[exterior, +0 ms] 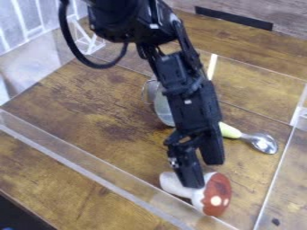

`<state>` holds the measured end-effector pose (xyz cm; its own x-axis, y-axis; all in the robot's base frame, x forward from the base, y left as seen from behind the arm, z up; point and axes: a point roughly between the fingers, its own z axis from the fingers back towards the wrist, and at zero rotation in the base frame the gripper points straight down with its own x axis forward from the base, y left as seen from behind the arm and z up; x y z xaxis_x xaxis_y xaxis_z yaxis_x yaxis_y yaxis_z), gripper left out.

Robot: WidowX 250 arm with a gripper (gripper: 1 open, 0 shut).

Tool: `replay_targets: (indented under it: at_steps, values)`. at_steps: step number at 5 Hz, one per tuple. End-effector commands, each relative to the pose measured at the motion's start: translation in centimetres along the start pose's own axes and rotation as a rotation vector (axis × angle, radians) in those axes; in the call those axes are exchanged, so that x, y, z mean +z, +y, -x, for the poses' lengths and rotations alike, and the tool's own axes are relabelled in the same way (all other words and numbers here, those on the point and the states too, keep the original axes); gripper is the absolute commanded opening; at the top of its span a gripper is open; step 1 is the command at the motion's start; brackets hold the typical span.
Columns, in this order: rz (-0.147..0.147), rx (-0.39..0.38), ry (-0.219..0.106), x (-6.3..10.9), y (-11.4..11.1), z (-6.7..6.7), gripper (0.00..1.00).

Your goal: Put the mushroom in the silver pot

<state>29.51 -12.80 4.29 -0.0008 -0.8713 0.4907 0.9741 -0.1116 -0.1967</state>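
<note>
The black robot arm (178, 85) is reaching down from the far side of the wooden table (84, 99) toward its near right corner, and its gripper (188, 172) is hanging right over the mushroom (206, 191) with its jaws spread wide, grasping nothing. One dark finger (179, 169) is sitting against the cream stem end of the mushroom, though I cannot tell whether it is actually touching or only overlapping it from this angle. The mushroom is lying on its side close to the near right corner of the table, just inside the clear plastic wall (96, 171) that is running along the near edge, with its glossy reddish-brown cap pointing toward the right edge. The silver pot (156, 97) is standing farther back, near the middle of the table, mostly hidden behind the arm, so only a sliver of its shiny wall is showing. Beside it, toward the right edge, the yellow-green handled spoon (246, 137) is lying flat with its small silver bowl pointing right, well apart from the mushroom
</note>
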Motion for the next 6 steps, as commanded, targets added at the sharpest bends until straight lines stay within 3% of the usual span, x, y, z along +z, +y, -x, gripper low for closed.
replay_targets:
  at_steps: [1, 2, 4, 5, 6]
  values:
    - [-0.051, -0.004, 0.001, 0.3, 0.8, 0.3, 0.00]
    - [-0.065, 0.028, -0.012, 0.9, 0.9, 0.9, 0.00]
    - [-0.054, 0.041, -0.028, 3.9, -0.5, -2.3, 0.00]
    - [-0.047, 0.050, -0.007, 5.9, 0.6, -2.3, 0.00]
    - [-0.077, 0.113, 0.012, 9.3, 1.1, -1.4, 0.00]
